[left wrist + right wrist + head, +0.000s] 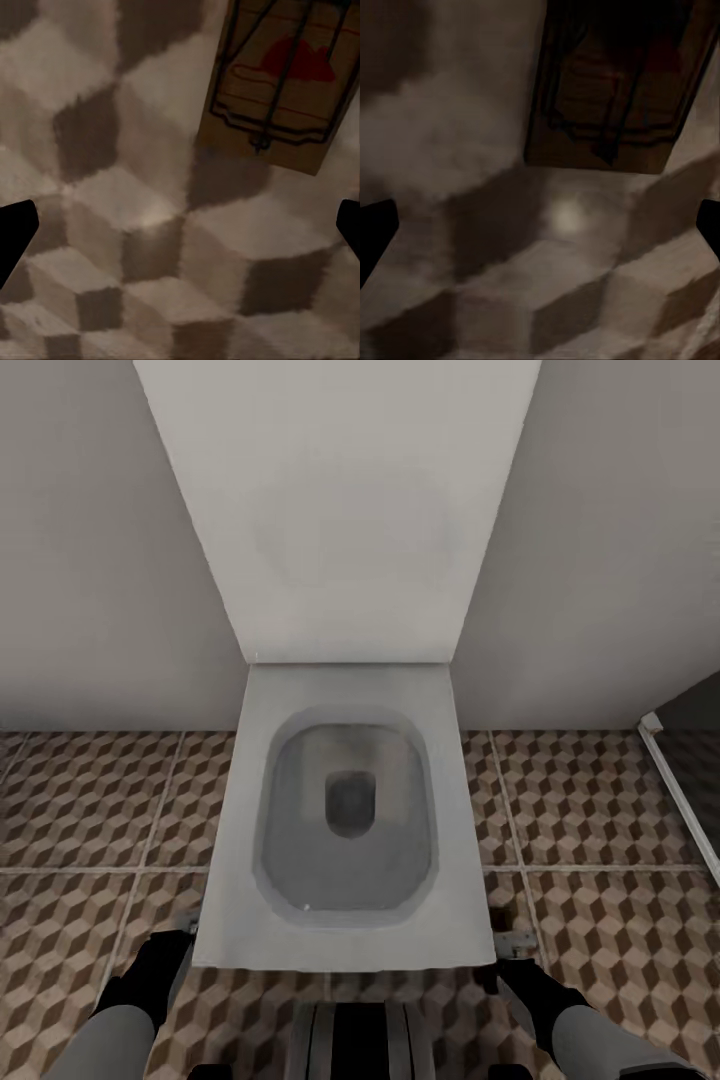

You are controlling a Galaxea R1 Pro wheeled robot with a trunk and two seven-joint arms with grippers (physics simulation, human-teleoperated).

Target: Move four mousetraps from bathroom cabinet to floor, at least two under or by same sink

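Note:
One mousetrap (274, 82), a tan board with dark wire and a red spot, lies flat on the cube-patterned bathroom floor (150, 247) just ahead of my left gripper (180, 229). That gripper is open and holds nothing. A second mousetrap (619, 82) lies in deep shadow on the floor in front of my right gripper (540, 229), which is open too. In the head view the left gripper (160, 960) and right gripper (525, 980) hang low over the floor (90, 800), one at each front corner of the toilet. The cabinet and the sink are out of view.
A white toilet (345, 810) with its lid up stands directly in front of me, between both arms, against a white panel (340, 510) and grey wall. A dark framed panel (690, 760) stands at the right edge. Tiled floor lies on both sides of the toilet.

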